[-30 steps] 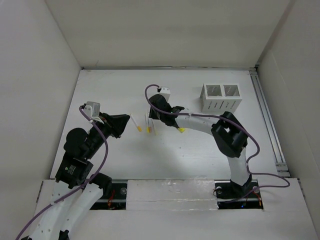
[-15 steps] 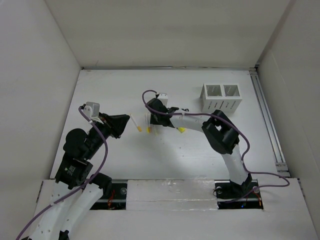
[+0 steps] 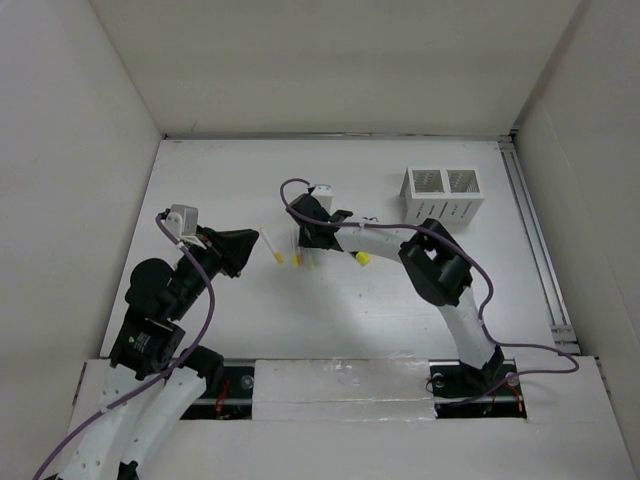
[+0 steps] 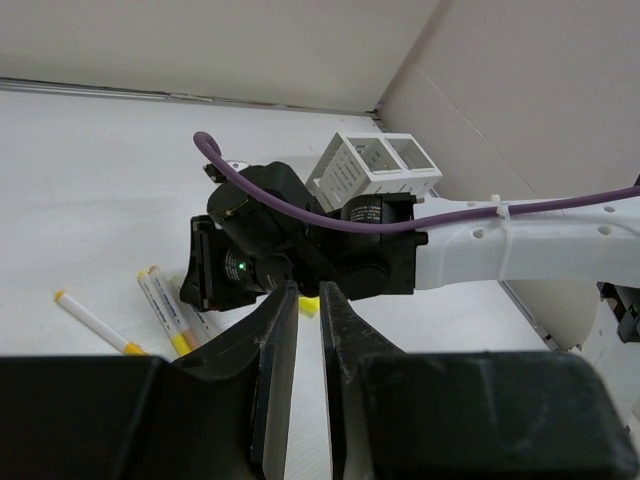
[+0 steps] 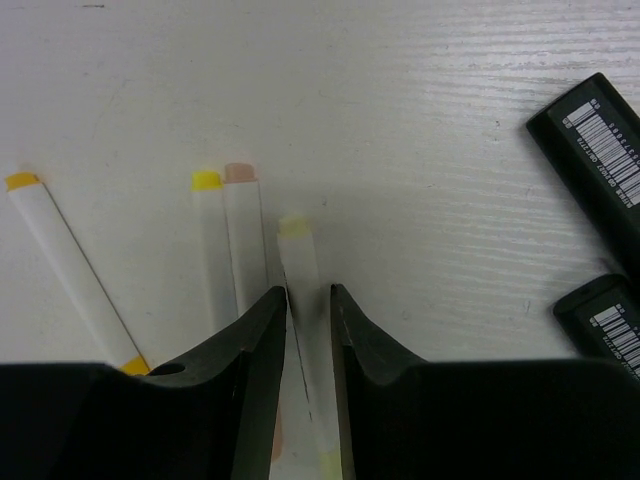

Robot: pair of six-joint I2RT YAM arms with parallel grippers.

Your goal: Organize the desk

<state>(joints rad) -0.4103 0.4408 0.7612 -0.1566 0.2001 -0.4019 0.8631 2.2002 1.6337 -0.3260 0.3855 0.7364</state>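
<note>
While straddling pale-capped marker at centre of wrist view, standing part open with right tool, fingers close on both sides; unable to tell whether clamping. Hovering with left tool pinched shut, gripping nothing. Working over white table filling middle of top view.

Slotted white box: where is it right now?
In the top external view the slotted white box stands upright on the far right part of the desk, near the metal rail and just beyond the right arm.
</note>
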